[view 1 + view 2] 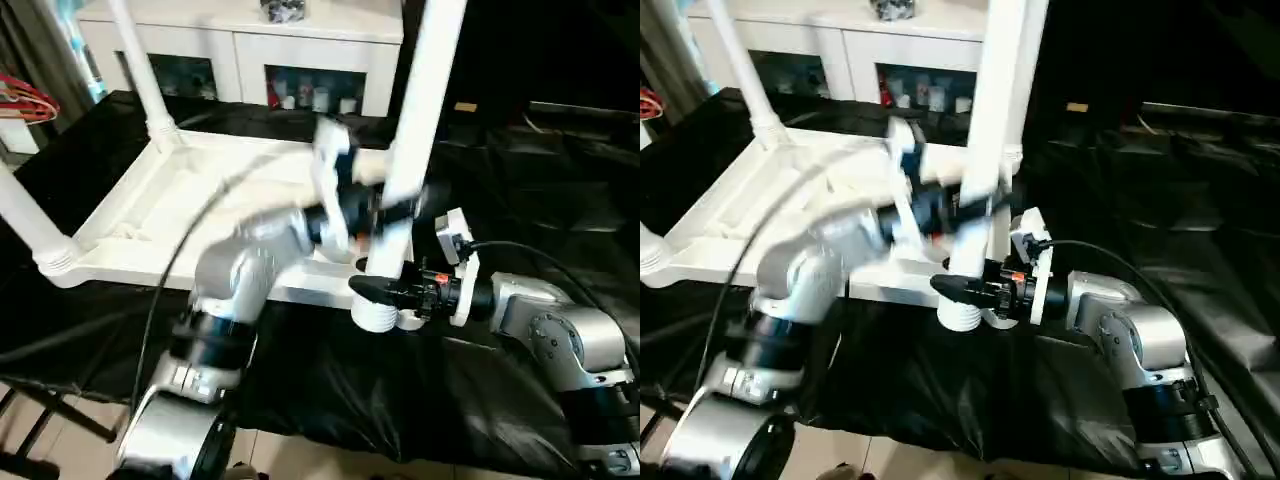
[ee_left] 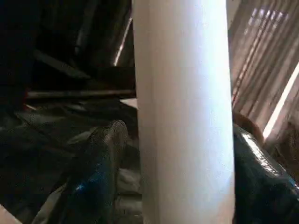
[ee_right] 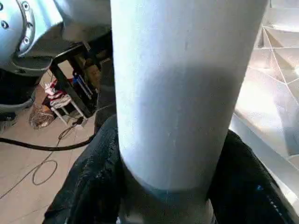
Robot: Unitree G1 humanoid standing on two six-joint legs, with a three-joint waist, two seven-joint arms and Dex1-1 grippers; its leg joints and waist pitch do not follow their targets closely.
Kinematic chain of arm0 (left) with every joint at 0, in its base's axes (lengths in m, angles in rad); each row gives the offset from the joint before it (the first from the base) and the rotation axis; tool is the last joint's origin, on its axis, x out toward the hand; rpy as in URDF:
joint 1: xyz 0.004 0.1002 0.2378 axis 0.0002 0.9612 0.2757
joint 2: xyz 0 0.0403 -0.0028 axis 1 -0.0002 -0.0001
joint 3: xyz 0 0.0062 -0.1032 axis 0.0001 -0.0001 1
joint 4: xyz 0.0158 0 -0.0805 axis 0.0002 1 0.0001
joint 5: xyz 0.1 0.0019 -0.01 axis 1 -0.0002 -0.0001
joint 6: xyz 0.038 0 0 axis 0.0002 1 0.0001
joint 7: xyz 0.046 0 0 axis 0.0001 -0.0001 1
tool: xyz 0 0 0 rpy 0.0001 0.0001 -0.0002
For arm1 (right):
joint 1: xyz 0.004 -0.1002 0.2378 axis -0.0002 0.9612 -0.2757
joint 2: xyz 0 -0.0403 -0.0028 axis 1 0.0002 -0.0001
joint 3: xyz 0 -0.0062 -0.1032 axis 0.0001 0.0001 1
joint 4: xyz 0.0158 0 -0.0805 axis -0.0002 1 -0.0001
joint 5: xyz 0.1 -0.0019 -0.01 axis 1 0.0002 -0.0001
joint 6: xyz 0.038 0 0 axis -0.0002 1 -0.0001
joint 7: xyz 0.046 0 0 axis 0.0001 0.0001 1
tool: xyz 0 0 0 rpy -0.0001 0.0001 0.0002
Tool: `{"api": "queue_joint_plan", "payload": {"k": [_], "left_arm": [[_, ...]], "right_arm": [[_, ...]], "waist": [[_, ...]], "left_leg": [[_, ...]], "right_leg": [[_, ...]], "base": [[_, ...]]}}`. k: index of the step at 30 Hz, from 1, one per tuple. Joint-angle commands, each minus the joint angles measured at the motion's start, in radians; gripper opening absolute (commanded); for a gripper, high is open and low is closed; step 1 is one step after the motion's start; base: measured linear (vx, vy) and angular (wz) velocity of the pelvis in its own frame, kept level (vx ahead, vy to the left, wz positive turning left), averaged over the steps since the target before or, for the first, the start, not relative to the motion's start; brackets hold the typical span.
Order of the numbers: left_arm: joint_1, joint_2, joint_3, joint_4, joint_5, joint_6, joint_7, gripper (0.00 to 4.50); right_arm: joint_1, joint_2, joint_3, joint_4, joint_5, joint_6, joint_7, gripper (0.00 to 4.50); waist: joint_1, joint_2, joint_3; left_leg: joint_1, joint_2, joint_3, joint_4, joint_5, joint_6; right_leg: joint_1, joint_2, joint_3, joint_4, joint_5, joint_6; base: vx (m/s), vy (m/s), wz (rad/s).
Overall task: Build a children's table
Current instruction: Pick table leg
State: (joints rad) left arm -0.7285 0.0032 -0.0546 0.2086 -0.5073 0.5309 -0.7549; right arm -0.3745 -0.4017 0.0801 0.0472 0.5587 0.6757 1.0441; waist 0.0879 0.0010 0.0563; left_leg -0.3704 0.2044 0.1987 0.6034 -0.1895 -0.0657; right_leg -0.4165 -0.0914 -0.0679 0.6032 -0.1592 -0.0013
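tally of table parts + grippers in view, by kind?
Table top: 1
Table legs: 4 (two at the back, left corner, near corner)
Grippers: 2 (left gripper, right gripper), both around the near-corner leg
Total: 7

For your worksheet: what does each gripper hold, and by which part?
Both straddle the near-corner table leg: right gripper near its base, left gripper higher up; actual grip cannot be told.

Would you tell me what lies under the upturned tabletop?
The tabletop rests on a black sheet that spreads out past its edges. Whatever supports the sheet underneath is covered and cannot be seen.
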Motion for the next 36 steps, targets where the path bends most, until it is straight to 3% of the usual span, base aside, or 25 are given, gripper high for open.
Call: {"api": "queue_joint_plan", "payload": {"k": [1, 4, 7, 10, 11, 12, 13, 18, 24, 36], "left_arm": [[-0.013, 0.000, 0.008, 0.012, -0.005, 0.001, 0.006, 2.85], [-0.004, -0.001, 0.003, 0.004, -0.009, 0.012, -0.003, 2.71], [0.005, -0.007, -0.001, -0.001, -0.010, 0.009, 0.002, 2.28], [0.002, -0.017, 0.013, 0.010, -0.005, -0.009, 0.026, 2.05], [-0.002, -0.021, 0.023, 0.019, -0.004, -0.018, 0.036, 1.96], [-0.002, -0.021, 0.023, 0.019, -0.004, -0.019, 0.037, 1.96], [-0.003, -0.022, 0.025, 0.021, -0.004, -0.020, 0.038, 1.90], [-0.006, -0.032, 0.049, 0.024, -0.011, -0.043, 0.061, 1.86], [0.001, -0.035, 0.057, 0.017, -0.011, -0.052, 0.073, 1.85], [0.011, -0.034, 0.036, 0.005, 0.008, -0.083, 0.073, 1.85]], "right_arm": [[-0.008, -0.002, -0.004, -0.018, 0.000, 0.001, -0.001, 1.96], [-0.013, -0.006, -0.005, -0.016, -0.003, -0.003, -0.002, 1.96], [-0.019, -0.014, -0.006, -0.011, -0.006, -0.009, -0.002, 1.96], [-0.023, -0.018, -0.006, -0.010, -0.012, -0.026, 0.001, 1.96], [-0.025, -0.022, -0.005, -0.015, -0.016, -0.032, 0.005, 1.96], [-0.025, -0.022, -0.005, -0.015, -0.016, -0.032, 0.005, 1.96], [-0.025, -0.023, -0.005, -0.016, -0.017, -0.033, 0.006, 2.31], [-0.057, -0.038, -0.028, -0.025, 0.003, -0.007, 0.008, 2.74], [-0.072, -0.061, -0.018, -0.015, -0.034, -0.025, -0.005, 3.28], [-0.098, -0.075, -0.003, 0.011, -0.050, 0.030, -0.050, 3.36]], "waist": [[0.003, -0.015, -0.078], [0.004, -0.016, -0.078], [0.004, -0.020, -0.078], [0.004, -0.018, -0.077], [0.004, -0.023, -0.077], [0.004, -0.022, -0.077], [0.004, -0.021, -0.077], [0.001, -0.022, -0.078], [0.002, -0.024, -0.077], [0.002, -0.028, -0.076]], "left_leg": [[0.005, 0.018, -0.012, -0.060, -0.104, 0.056], [0.005, 0.018, -0.011, -0.059, -0.101, 0.059], [0.005, 0.019, -0.011, -0.059, -0.098, 0.064], [0.005, 0.019, -0.011, -0.059, -0.102, 0.062], [0.005, 0.019, -0.010, -0.058, -0.106, 0.062], [0.005, 0.019, -0.010, -0.058, -0.105, 0.063], [0.004, 0.019, -0.010, -0.058, -0.101, 0.063], [0.003, 0.018, -0.011, -0.056, -0.094, 0.069], [0.004, 0.018, -0.010, -0.056, -0.099, 0.069], [0.003, 0.018, -0.010, -0.056, -0.099, 0.065]], "right_leg": [[0.065, -0.043, 0.036, -0.065, -0.207, -0.200], [0.064, -0.042, 0.036, -0.063, -0.191, -0.212], [0.066, -0.042, 0.036, -0.062, -0.188, -0.213], [0.065, -0.043, 0.036, -0.064, -0.201, -0.214], [0.065, -0.043, 0.036, -0.064, -0.208, -0.209], [0.065, -0.043, 0.037, -0.065, -0.211, -0.208], [0.065, -0.044, 0.036, -0.064, -0.212, -0.206], [0.066, -0.041, 0.036, -0.063, -0.203, -0.203], [0.064, -0.041, 0.036, -0.065, -0.227, -0.194], [0.062, -0.042, 0.036, -0.066, -0.247, -0.180]], "base": [[0.000, 0.000, 0.00], [0.000, 0.000, 0.00], [0.000, 0.000, 0.00], [0.000, 0.000, 0.00], [0.000, 0.000, 0.00], [0.000, 0.000, 0.00], [0.000, 0.000, 0.00], [0.000, 0.000, 0.00], [0.000, 0.000, 0.00], [0.000, 0.000, 0.00]]}}
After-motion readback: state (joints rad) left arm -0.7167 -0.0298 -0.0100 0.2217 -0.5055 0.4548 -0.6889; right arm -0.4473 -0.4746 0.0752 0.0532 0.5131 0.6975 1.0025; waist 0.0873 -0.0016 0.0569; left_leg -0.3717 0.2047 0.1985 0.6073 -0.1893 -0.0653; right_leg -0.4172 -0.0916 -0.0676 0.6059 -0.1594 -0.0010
